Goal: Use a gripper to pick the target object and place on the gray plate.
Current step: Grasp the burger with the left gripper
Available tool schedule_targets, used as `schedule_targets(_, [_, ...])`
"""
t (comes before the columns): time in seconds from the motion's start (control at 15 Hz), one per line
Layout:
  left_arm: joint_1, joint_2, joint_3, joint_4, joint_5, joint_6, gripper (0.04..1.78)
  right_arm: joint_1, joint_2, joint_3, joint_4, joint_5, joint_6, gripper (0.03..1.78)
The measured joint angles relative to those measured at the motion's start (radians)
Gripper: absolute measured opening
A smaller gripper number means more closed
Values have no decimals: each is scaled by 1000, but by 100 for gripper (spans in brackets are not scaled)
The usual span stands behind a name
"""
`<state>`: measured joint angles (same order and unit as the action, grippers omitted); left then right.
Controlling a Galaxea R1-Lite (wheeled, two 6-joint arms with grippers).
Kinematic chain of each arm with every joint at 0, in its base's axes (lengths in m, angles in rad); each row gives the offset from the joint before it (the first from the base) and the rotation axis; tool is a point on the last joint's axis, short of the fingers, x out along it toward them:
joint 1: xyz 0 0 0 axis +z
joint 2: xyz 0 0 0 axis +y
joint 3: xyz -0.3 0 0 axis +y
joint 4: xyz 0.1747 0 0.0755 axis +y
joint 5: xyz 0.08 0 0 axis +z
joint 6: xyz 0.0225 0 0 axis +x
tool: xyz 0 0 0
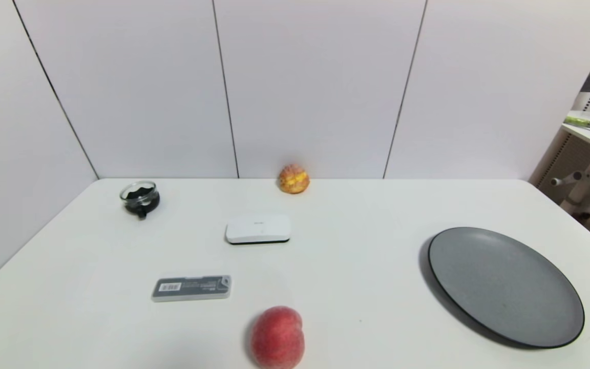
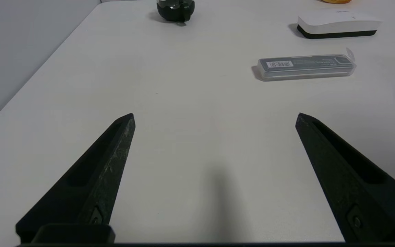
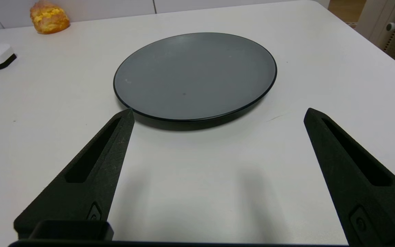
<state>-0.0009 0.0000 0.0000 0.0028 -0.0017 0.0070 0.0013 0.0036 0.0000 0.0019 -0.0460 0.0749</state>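
Observation:
The golden-brown cream puff [image 1: 293, 179] with yellow filling sits at the table's far edge by the wall, near the middle; it also shows in the right wrist view [image 3: 49, 16]. The gray plate [image 1: 505, 285] lies empty on the table's right side, and it fills the middle of the right wrist view [image 3: 195, 76]. Neither arm shows in the head view. My left gripper [image 2: 215, 117] is open and empty over bare table near the front left. My right gripper [image 3: 218, 113] is open and empty just in front of the plate's near rim.
A red-pink peach [image 1: 277, 337] sits at the front middle. A gray flat case [image 1: 191, 287], a white box [image 1: 258, 229] and a small glass jar with dark contents [image 1: 140, 198] lie on the left half. A desk and chair [image 1: 589, 154] stand beyond the table's right edge.

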Motion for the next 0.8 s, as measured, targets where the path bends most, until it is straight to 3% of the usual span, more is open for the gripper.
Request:
schedule_targets(0.47, [0,35,-33,19,-3,63,169,0,0,0,0,0,0,171])
schedule_targets(0.8, [-24,305,-207,36,-2,114,169,0,0,0,0,0,0,171])
